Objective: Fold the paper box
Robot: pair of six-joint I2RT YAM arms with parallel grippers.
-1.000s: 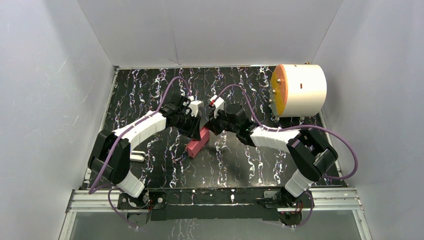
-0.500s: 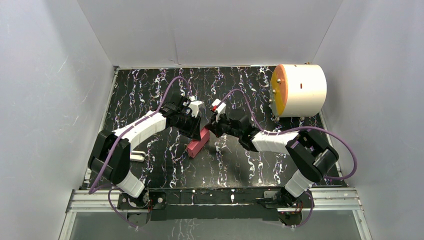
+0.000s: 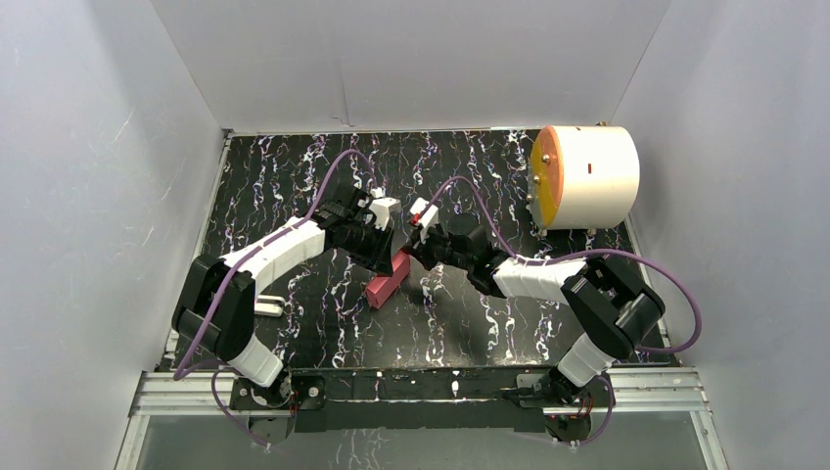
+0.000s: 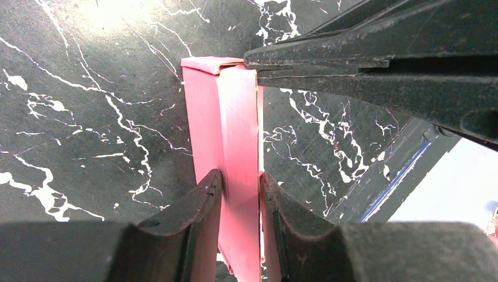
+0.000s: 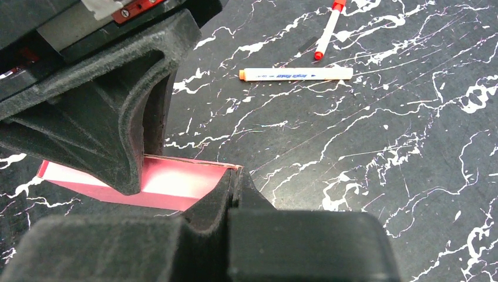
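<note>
The paper box (image 3: 386, 282) is a narrow red-pink card block with a paler top face. It is held above the marbled surface (image 3: 470, 323) at mid-frame. The left fingers (image 4: 194, 205) pinch its long sides, and the right fingers (image 5: 232, 188), pressed together, touch one end.

- From above, the far end of the paper box (image 3: 383, 287) lay hidden beneath the left gripper (image 3: 391, 257) and right gripper (image 3: 413, 257).
- At the left wrist, the box ran off the bottom edge between the fingers (image 4: 194, 226).
- At the right wrist, the red-capped pen (image 5: 327, 28) was cut by the top edge.
- Print on the white marker (image 5: 296, 74) was too small to read.
</note>
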